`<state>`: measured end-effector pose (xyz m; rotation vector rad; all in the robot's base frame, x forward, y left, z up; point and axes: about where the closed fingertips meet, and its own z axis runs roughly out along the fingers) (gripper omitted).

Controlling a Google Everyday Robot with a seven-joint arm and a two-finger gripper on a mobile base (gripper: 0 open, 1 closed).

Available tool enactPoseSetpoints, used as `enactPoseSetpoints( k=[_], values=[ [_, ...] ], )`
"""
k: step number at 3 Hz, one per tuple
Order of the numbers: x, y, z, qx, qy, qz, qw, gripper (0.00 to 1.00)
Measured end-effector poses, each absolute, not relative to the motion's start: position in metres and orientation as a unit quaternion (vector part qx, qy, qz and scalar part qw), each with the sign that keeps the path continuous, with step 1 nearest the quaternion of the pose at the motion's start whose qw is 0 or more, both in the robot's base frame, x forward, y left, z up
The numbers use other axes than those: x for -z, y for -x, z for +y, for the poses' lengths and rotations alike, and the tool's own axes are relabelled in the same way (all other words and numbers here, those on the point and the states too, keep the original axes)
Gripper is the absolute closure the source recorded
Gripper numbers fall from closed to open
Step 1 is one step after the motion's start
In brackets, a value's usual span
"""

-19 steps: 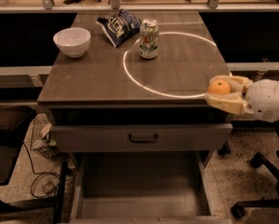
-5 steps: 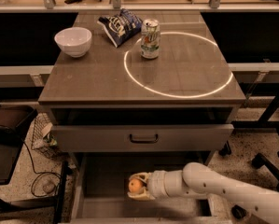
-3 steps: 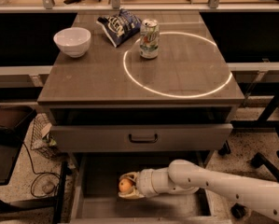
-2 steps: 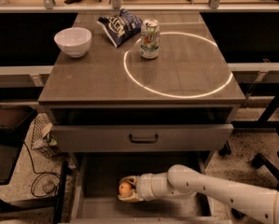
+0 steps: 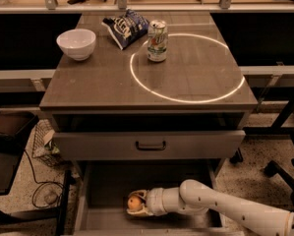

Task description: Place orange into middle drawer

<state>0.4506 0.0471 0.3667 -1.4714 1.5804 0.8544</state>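
The orange (image 5: 133,202) sits between the fingers of my gripper (image 5: 136,204), which is opening. The gripper is low inside the open middle drawer (image 5: 112,181), a wide grey box pulled out below the cabinet. The orange is just above or on the drawer floor, left of centre and toward the front; I cannot tell whether it touches. My white arm (image 5: 220,208) reaches in from the lower right.
Above the open drawer is a grey drawer front with a dark handle (image 5: 150,145). On the tabletop stand a white bowl (image 5: 76,43), a blue chip bag (image 5: 126,26) and a soda can (image 5: 157,40). A wire basket (image 5: 44,144) and cables lie on the floor at left.
My gripper carried the orange from the table's right edge down into the open drawer, then moved it left and a little lower. It is now opening around the orange.
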Motion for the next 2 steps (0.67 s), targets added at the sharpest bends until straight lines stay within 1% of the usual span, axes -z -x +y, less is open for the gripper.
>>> enactPoseSetpoints(
  k=[1, 2],
  values=[
    [-0.3666, -0.4493, 0.0494, -0.339, 0.582, 0.623, 0.398, 0.5],
    [-0.3665, -0.4485, 0.0507, -0.341, 0.582, 0.622, 0.397, 0.26]
  ],
)
